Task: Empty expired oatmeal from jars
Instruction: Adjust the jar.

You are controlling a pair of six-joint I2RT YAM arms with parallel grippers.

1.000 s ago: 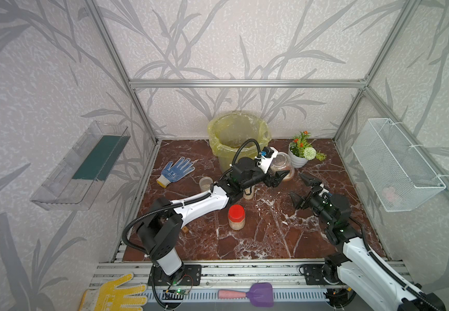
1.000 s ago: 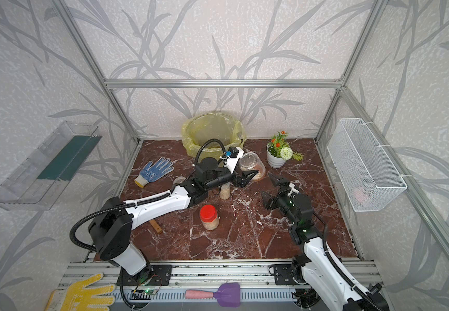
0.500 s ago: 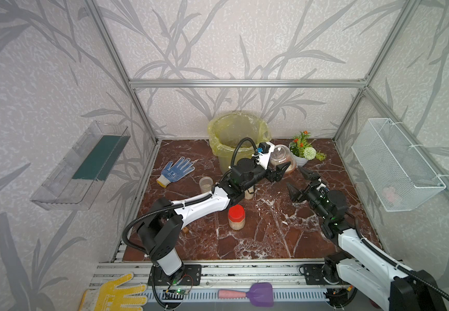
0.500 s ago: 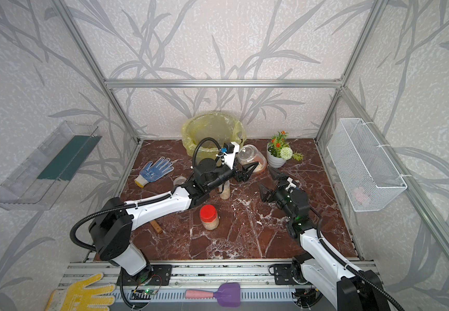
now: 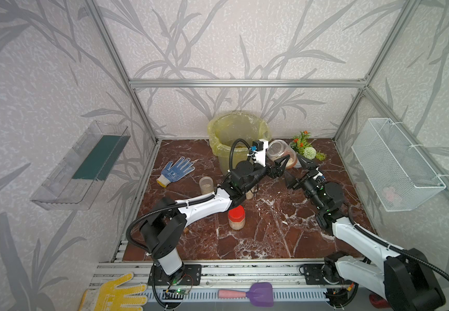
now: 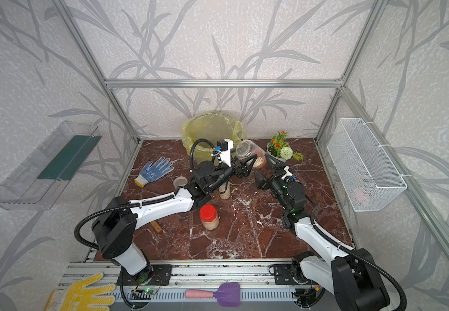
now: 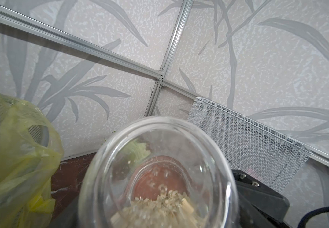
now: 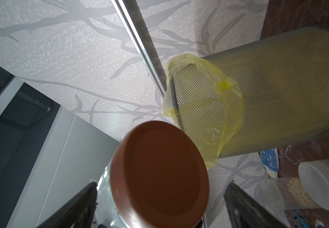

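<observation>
In both top views the left hand [image 5: 279, 167] [image 6: 247, 166] sits just right of centre, pinching the body of a wide clear jar [image 5: 278, 152] [image 6: 245, 150]; the jar is held off the tabletop [image 5: 271, 237] and tilted, with its base toward the upper left and its brown lid [image 5: 292, 161] [image 8: 159, 173] toward the lower right, the lid on; the oatmeal [image 7: 159, 207] lies heaped at the lid end, seen through the jar's base at the bottom centre of the left wrist view; the right hand [image 5: 296, 172] [image 6: 266, 172] is spread wide just right of the jar; in the right wrist view its dark fingers [image 8: 75, 205] rise from the bottom edge on either side of the lid, with a clear gap on each side, so it grips nothing; a mesh bin [image 5: 238, 134] lined with a yellow bag stands at upper centre, just left of the held jar; a white flower pot [image 5: 305, 152] stands just right of the jar, against the back wall; three more jars stand upright on the tabletop, each with oatmeal in it: a red-lidded jar [image 5: 236, 216] [image 6: 209, 215] below centre, a slim jar [image 5: 206, 184] left of centre, and a second slim jar [image 5: 250, 192] partly hidden behind the left arm; a blue glove [image 5: 176, 171] lies left of the bin; a wire basket [image 5: 395, 164] hangs on the right wall
</observation>
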